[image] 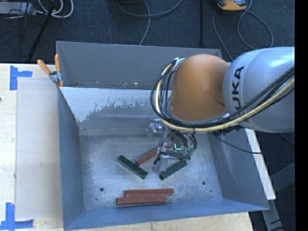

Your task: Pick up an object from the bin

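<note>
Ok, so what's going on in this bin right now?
A robot arm reaches into the grey bin from the right of the view. Its gripper is down low near the middle of the floor, at a small cluster: a dark green bar just under it, then a reddish-brown stick and a second green bar further left. Whether it has hold of anything can't be told. Two long reddish-brown bars lie side by side near the front wall, apart from it.

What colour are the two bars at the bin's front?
Reddish brown; the bars show clearly in the camera view.
</note>
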Robot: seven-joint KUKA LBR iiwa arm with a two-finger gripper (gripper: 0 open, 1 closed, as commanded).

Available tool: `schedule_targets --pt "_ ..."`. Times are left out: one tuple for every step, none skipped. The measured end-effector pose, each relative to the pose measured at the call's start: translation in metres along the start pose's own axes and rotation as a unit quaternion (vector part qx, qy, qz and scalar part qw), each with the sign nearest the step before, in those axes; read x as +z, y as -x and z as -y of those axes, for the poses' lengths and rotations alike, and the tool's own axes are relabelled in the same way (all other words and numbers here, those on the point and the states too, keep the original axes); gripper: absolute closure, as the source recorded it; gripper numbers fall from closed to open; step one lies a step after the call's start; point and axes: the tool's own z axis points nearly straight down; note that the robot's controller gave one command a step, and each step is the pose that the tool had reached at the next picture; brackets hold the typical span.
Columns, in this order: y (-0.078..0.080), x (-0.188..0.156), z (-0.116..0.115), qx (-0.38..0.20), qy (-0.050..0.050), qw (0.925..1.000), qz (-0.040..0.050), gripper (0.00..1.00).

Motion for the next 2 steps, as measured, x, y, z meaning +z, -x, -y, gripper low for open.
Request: schedule_targets --pt "-0.0040 0.1357 0.0251 -0.001 0.000 1.0000 0.0012 0.00" --pt "-0.0025 0.1315 0.0247 0.000 0.001 1.0000 0.0037 1.00"
